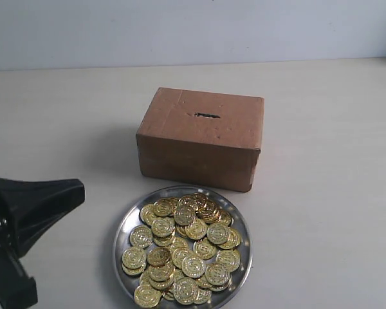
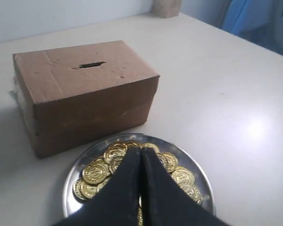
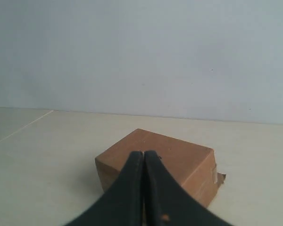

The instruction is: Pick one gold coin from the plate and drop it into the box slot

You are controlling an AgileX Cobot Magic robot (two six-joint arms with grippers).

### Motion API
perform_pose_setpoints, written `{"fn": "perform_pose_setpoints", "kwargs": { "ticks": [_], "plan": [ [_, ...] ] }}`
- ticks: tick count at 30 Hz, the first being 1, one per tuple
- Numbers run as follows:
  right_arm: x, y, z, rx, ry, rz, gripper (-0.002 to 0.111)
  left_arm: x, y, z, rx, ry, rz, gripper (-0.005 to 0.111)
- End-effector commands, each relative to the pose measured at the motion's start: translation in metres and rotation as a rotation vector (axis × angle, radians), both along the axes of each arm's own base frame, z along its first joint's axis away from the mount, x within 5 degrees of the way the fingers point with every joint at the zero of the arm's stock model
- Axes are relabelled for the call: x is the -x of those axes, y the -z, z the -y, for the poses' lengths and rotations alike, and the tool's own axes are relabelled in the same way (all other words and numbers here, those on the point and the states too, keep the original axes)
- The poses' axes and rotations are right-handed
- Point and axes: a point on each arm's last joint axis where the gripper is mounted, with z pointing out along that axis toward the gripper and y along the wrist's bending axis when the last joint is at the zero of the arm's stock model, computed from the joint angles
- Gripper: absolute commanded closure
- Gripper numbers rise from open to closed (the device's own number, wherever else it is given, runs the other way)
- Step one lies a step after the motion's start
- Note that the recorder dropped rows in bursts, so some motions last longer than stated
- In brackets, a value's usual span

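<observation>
The brown box (image 1: 202, 138) stands on the table with its dark slot (image 1: 207, 115) in the top face. In front of it lies the silver plate (image 1: 124, 226), heaped with gold coins (image 1: 183, 248). My left gripper (image 1: 79, 193) is shut and empty at the lower left, left of the plate. In the left wrist view the left gripper (image 2: 141, 150) is held up short of the coins (image 2: 95, 172) on the plate (image 2: 69, 197), with the box (image 2: 85, 94) and slot (image 2: 90, 65) beyond. The right gripper (image 3: 144, 153) is shut and empty, facing the box (image 3: 184, 162); it is outside the exterior view.
The pale table (image 1: 328, 161) spreads all round the box and plate, and a light wall (image 1: 193, 29) stands behind it. A small tan object (image 2: 166, 7) and blue cloth (image 2: 254, 21) lie past the table's far corner.
</observation>
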Motion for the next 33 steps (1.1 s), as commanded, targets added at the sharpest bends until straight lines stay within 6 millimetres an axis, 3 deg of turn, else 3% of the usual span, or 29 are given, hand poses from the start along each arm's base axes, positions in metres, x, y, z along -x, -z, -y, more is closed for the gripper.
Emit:
{"fn": "perform_pose_setpoints", "kwargs": {
  "ticks": [1,5,19,23,29,33],
  "plan": [
    [0.005,0.009,0.003,-0.041,0.018,0.014,0.108,0.012,0.02,-0.008,0.095,0.024,0.011,0.107],
    [0.006,0.019,0.003,-0.047,0.018,-0.001,0.108,0.02,0.038,-0.016,0.076,0.021,-0.027,0.107],
    [0.006,0.073,0.001,-0.122,0.021,-0.203,0.108,0.02,0.041,-0.018,0.04,0.015,-0.032,0.107],
    [0.007,0.077,-0.001,-0.13,-0.005,-0.244,0.108,0.02,0.041,-0.017,0.041,0.016,-0.032,0.107],
    [0.012,0.077,-0.008,-0.466,-0.031,-0.441,0.108,0.02,0.041,-0.017,0.04,0.017,-0.031,0.107],
    [0.012,0.077,-0.008,-0.466,-0.031,-0.442,0.108,0.02,0.041,-0.017,0.04,0.017,-0.031,0.107]
  ]
}}
